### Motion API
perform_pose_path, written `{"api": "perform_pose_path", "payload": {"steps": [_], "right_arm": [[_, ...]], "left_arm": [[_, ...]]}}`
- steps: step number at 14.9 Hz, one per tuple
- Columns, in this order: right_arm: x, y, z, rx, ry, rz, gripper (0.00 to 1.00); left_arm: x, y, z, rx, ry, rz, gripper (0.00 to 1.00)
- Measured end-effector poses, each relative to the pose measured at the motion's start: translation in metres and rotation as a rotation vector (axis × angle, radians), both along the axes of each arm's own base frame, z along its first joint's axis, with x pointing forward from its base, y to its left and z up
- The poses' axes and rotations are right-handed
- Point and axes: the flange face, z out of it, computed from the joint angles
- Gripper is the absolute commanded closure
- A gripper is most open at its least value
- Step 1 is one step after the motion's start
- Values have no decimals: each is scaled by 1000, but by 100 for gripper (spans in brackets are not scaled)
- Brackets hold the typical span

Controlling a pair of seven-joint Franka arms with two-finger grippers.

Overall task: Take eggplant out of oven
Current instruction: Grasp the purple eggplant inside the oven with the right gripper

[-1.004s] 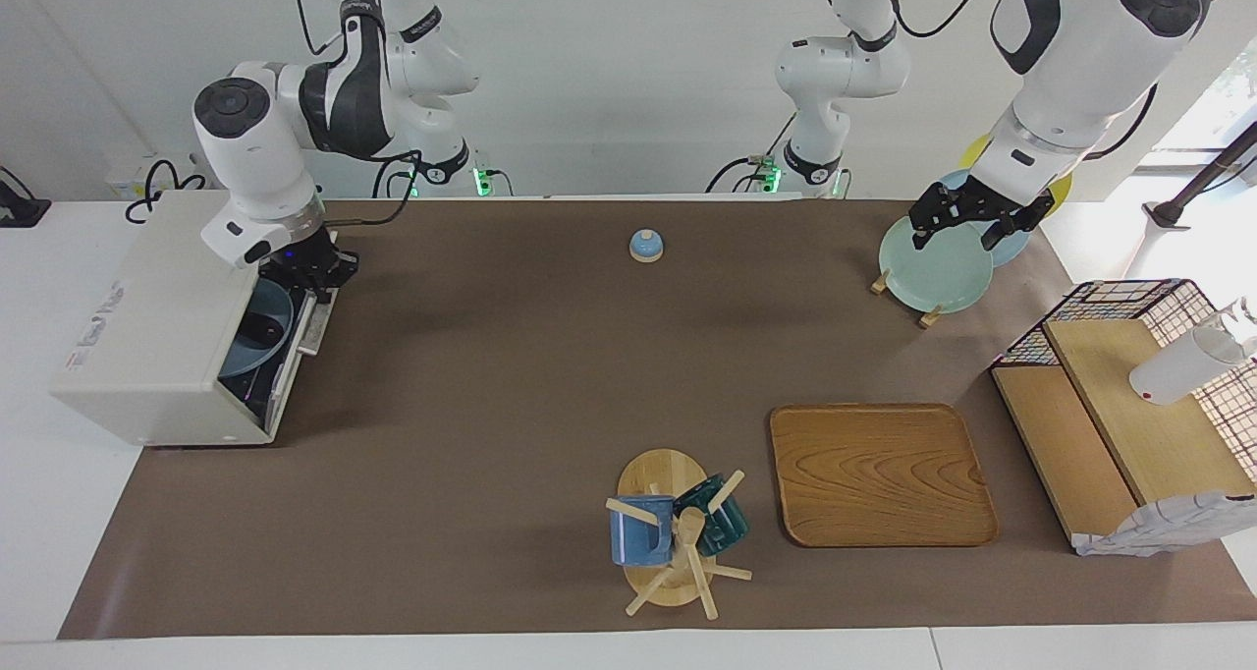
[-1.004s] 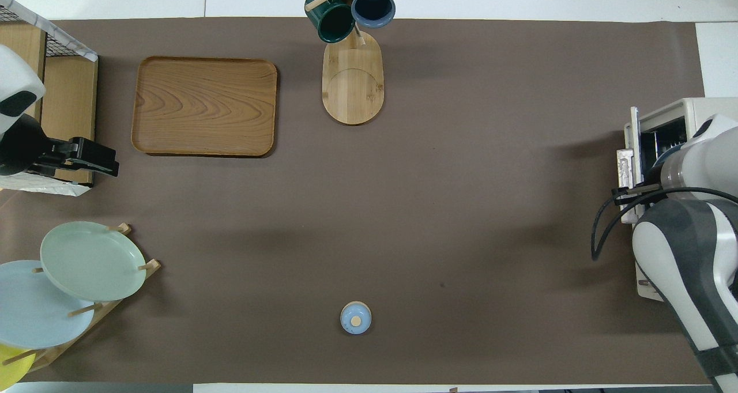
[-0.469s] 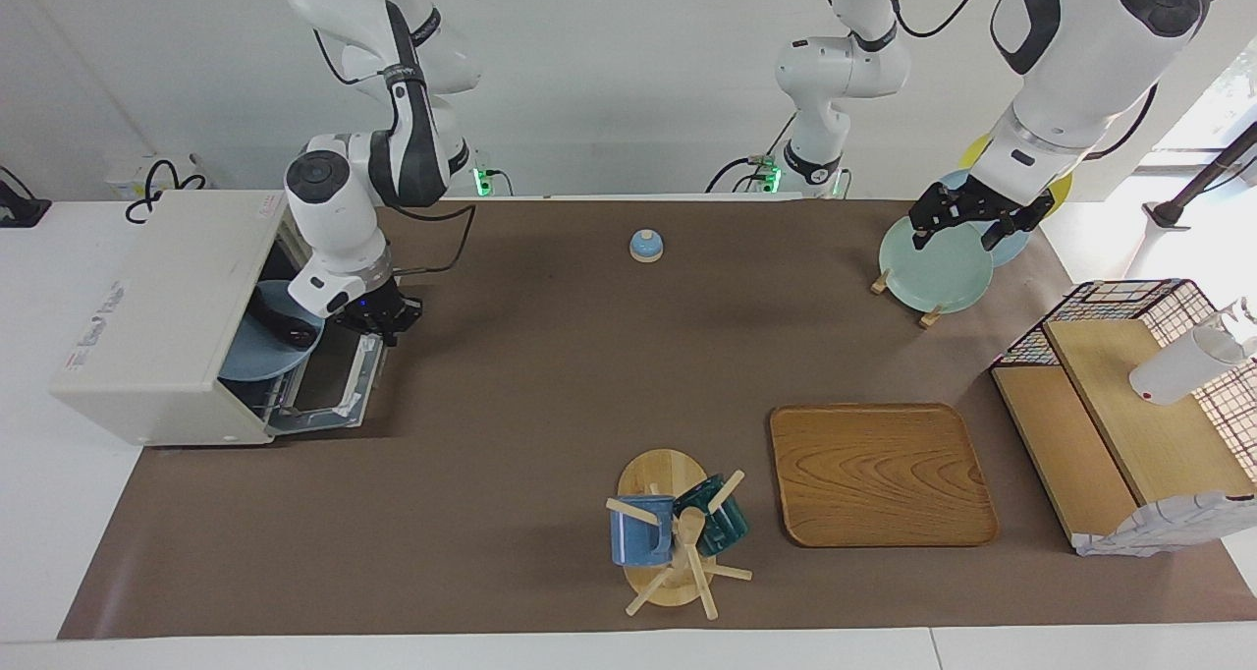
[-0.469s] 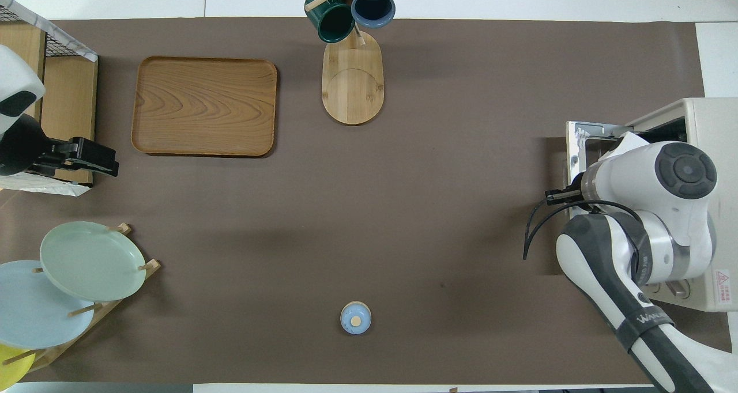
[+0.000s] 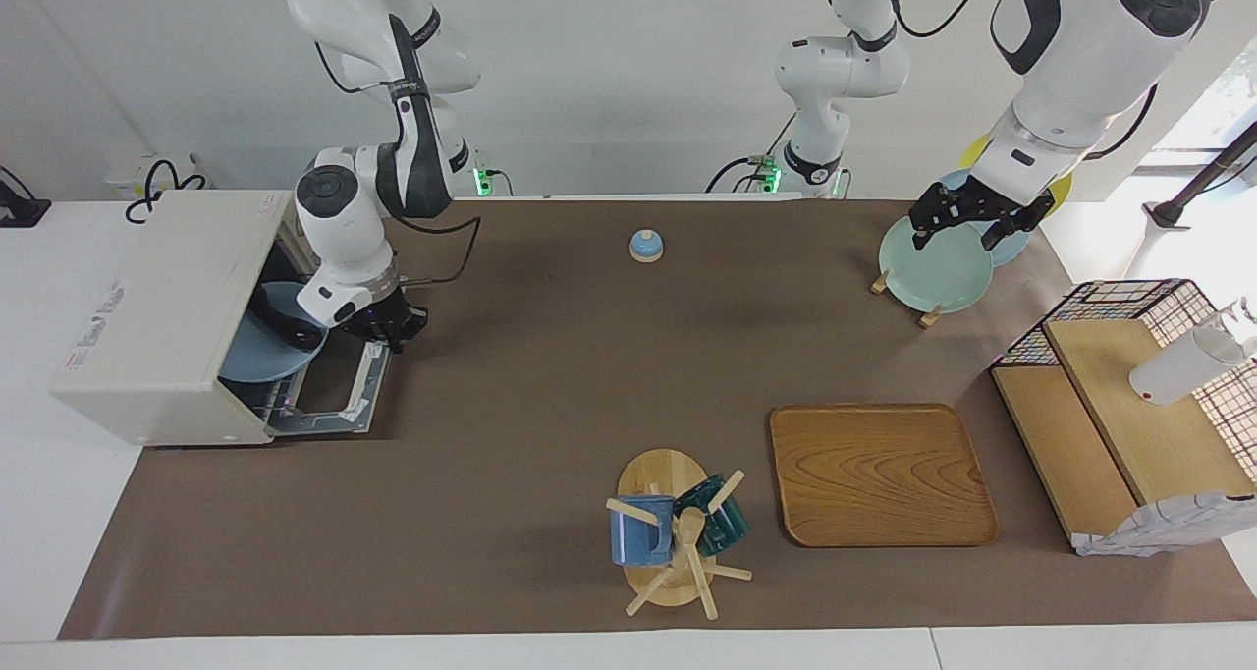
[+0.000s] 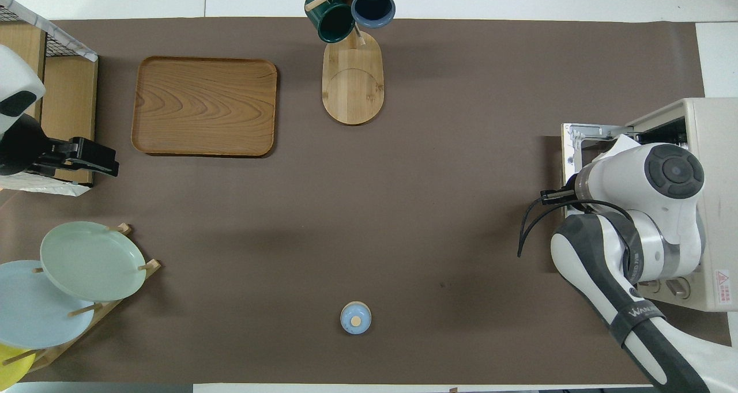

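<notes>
Eggplant [image 5: 285,328] lies inside the open oven [image 5: 157,316], right pincer [image 5: 388,331] over its door edge.

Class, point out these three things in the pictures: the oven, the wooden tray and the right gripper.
oven [image 5: 162,287]: facing view, on its cream-white top panel.
wooden tray [image 5: 881,474]: facing view, on the middle of its bare floor.
right gripper [image 5: 393,334]: facing view, between its fingertips, over the open oven door.
</notes>
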Motion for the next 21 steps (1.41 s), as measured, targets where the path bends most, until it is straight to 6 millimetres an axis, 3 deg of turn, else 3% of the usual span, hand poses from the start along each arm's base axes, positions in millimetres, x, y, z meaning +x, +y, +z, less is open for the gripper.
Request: {"api": "perform_pose_path", "payload": {"steps": [6, 10, 18, 21], "right_arm": [[-1, 27, 3, 30, 18, 11, 100], [10, 23, 39, 22, 66, -2, 45], [4, -2, 57, -81, 129, 31, 37], [-1, -26, 66, -93, 137, 63, 37]], "left_arm": [[0, 0, 0, 0, 0, 0, 0], [0, 0, 0, 0, 0, 0, 0], [0, 0, 0, 0, 0, 0, 0], [0, 0, 0, 0, 0, 0, 0]]}}
